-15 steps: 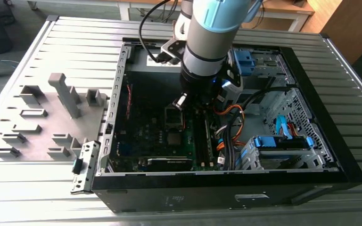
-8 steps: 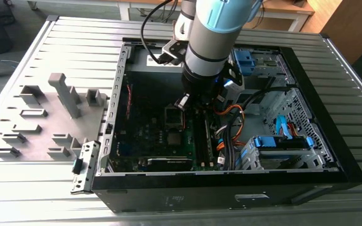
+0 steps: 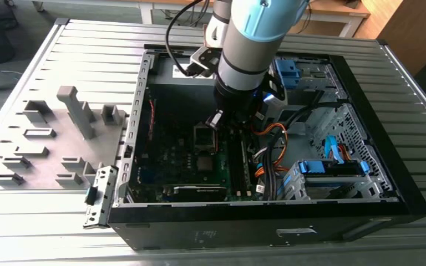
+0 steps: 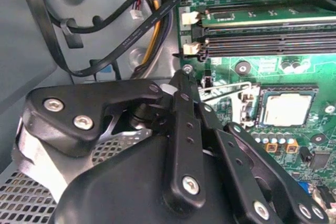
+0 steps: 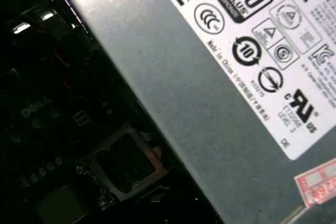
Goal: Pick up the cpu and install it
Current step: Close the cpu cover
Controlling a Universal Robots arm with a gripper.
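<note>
One open computer case (image 3: 390,166) lies on one slatted metal table (image 3: 72,50), with one robot arm (image 3: 254,39) reaching inside. One cpu (image 4: 286,108) sits in the socket of one green motherboard (image 4: 262,64). One grey power-supply box (image 5: 210,93) shows in the first wrist view.

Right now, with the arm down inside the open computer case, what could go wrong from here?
1. The cpu already lies in its socket, with the retention frame apparently still up beside it; a nudge might shift the chip.
2. The gripper hangs close to the black and orange cables, so it could snag them.
3. The memory slots sit just beyond the gripper and could be struck.
</note>
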